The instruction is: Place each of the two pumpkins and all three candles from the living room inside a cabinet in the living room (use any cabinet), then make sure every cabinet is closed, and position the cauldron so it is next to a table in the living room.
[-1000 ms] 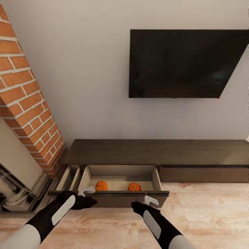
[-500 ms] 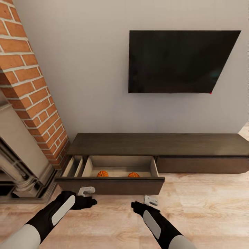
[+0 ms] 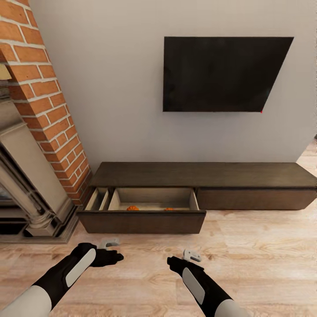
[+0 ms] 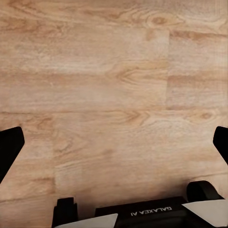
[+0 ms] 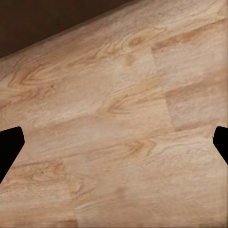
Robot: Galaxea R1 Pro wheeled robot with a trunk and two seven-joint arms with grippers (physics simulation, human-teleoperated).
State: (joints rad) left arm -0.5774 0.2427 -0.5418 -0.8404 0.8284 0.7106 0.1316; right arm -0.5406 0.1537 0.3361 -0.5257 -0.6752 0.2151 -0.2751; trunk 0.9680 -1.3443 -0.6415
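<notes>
The long dark brown cabinet [image 3: 202, 175] stands against the wall with its left drawer [image 3: 141, 221] pulled out, pale inside. Over the drawer front, only the tops of two orange pumpkins [image 3: 132, 208] [image 3: 169, 208] peek out. My left gripper [image 3: 109, 242] and right gripper [image 3: 191, 255] hover over the wood floor a short way in front of the drawer, both open and empty. In the wrist views, the dark fingertips [image 4: 9, 152] [image 5: 9, 145] sit wide apart over bare floorboards. The candles, cauldron and coffee table are out of view.
A red brick chimney column [image 3: 39, 105] and a pale stone fireplace surround [image 3: 26, 185] stand left of the cabinet. A black TV [image 3: 220, 75] hangs on the wall above it. Light wood floor [image 3: 264, 255] stretches to the right.
The whole view has pulled back from the cabinet, which now looks smaller and farther away. My grippers, earlier at the drawer front, are now clear of it. The drawer remains open.
</notes>
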